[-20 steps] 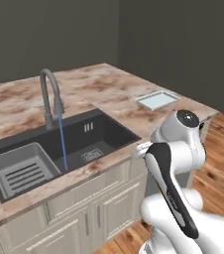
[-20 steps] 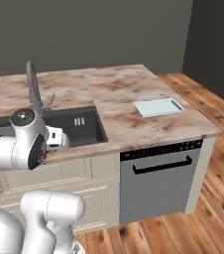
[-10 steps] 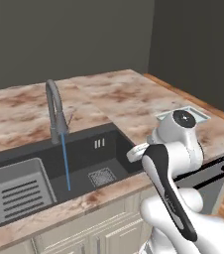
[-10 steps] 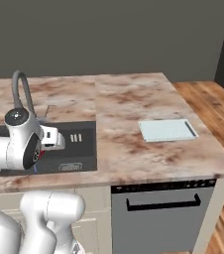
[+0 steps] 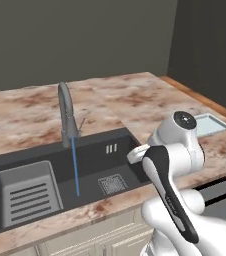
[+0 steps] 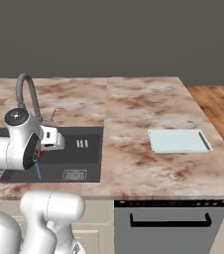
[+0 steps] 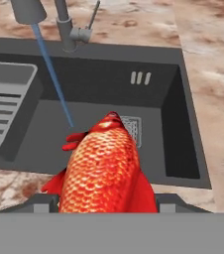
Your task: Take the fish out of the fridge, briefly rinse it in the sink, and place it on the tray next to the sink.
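One fish (image 7: 104,171), red-orange and scaly, sits clamped in the hand (image 7: 104,201), held above the near edge of the sink (image 7: 181,149) with its nose toward the drain grate (image 7: 133,130). Water runs in a thin blue stream (image 5: 75,167) from the tap (image 5: 66,115) into the basin beside a grey slotted basket (image 5: 26,194). Well to the right on the bench (image 6: 134,104) lies the tray (image 6: 179,141).

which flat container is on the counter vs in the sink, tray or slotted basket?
The pale blue-grey tray lies on the stone counter, right of the sink. The grey slotted basket sits inside the basin, at its left end.
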